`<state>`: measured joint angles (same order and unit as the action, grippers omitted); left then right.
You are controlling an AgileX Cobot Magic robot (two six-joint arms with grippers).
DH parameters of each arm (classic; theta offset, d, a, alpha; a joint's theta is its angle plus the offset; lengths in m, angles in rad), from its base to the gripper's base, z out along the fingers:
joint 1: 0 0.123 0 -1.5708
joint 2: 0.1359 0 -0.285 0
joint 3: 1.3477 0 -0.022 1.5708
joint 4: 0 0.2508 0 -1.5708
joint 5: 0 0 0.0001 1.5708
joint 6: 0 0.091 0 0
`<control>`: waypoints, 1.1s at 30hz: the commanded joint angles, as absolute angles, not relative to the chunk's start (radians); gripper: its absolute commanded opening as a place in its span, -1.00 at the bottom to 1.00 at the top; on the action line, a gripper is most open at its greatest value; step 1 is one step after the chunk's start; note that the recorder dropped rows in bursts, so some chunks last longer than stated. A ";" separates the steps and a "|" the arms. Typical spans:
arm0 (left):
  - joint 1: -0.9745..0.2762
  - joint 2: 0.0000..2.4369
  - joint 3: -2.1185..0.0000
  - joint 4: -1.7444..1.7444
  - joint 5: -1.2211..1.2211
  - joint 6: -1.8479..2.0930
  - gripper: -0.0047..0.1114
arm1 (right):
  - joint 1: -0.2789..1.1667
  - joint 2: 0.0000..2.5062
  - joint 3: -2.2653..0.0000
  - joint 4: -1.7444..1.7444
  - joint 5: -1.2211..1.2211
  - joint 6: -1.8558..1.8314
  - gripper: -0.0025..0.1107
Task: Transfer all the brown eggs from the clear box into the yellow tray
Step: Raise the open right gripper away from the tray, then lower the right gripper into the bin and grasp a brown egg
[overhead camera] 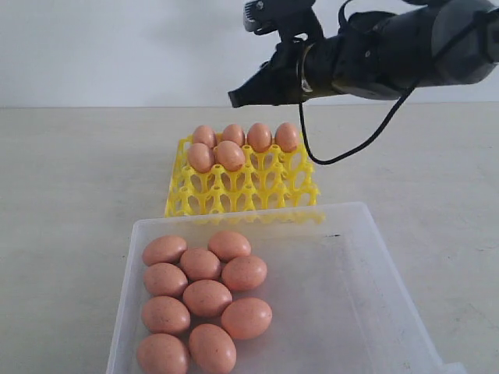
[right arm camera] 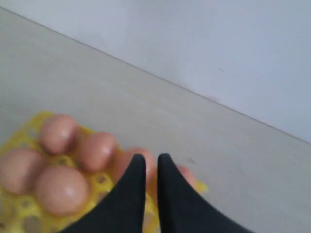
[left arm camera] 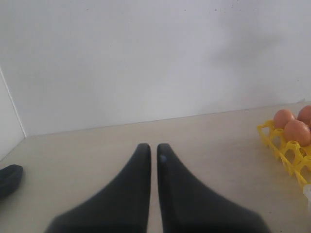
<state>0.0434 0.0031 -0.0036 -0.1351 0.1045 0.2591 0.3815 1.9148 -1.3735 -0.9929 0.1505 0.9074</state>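
- Brown eggs (overhead camera: 207, 298), small, oval, pinkish-brown with faint speckles: sixteen counted in the exterior view, in two lots.
- Lot one: ten eggs lying loose in the left half of the clear box, clustered and touching one another.
- Lot two: six eggs seated in cups of the yellow tray, four filling the far row and two in the next row at its left end.
- Clear box (overhead camera: 343, 296), large shallow bin of translucent whitish plastic: nearest the camera, its right half bare, its far rim just beside the tray.
- Yellow tray (overhead camera: 234, 199), bright yellow openwork plastic egg tray: on the table behind the box, its two near rows unfilled.
- Right gripper (overhead camera: 233, 98), black, tapered fingers: hangs in the air above the tray's far row, fingers pressed almost together, nothing between them.
- Left gripper (left arm camera: 152, 148), black: over bare table to the side of the tray, fingers drawn together with a thin slit between, carrying nothing.
- Table (overhead camera: 78, 171), pale beige, matte.
- Cable (overhead camera: 351, 152), black, looping below the right arm.
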 commanded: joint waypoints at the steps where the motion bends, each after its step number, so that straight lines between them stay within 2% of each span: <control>1: 0.037 0.000 0.000 -0.138 0.103 0.262 -0.85 | 0.444 1.846 -1.373 -0.951 0.713 0.684 -0.96; 7: 0.037 0.000 0.000 -0.138 0.101 0.262 -0.85 | 0.443 1.843 -1.373 -0.892 1.221 0.334 -0.96; 9: 0.037 0.000 0.000 -0.138 0.101 0.262 -0.85 | 0.438 1.830 -1.366 -0.797 1.221 0.264 -0.96; 12: 0.037 0.000 0.000 -0.138 0.103 0.262 -0.85 | 0.438 1.765 -1.357 -0.401 1.221 -0.038 -0.96; 16: 0.037 0.000 0.000 -0.138 0.101 0.262 -0.85 | 0.438 1.692 -1.354 0.256 1.221 -0.629 -0.96; 20: 0.037 0.000 0.000 -0.138 0.101 0.262 -0.85 | 0.438 1.670 -1.354 0.657 1.221 -0.907 -0.96; 33: 0.037 0.000 0.000 -0.138 0.101 0.262 -0.85 | 0.443 1.670 -1.354 0.510 1.221 -0.915 -0.95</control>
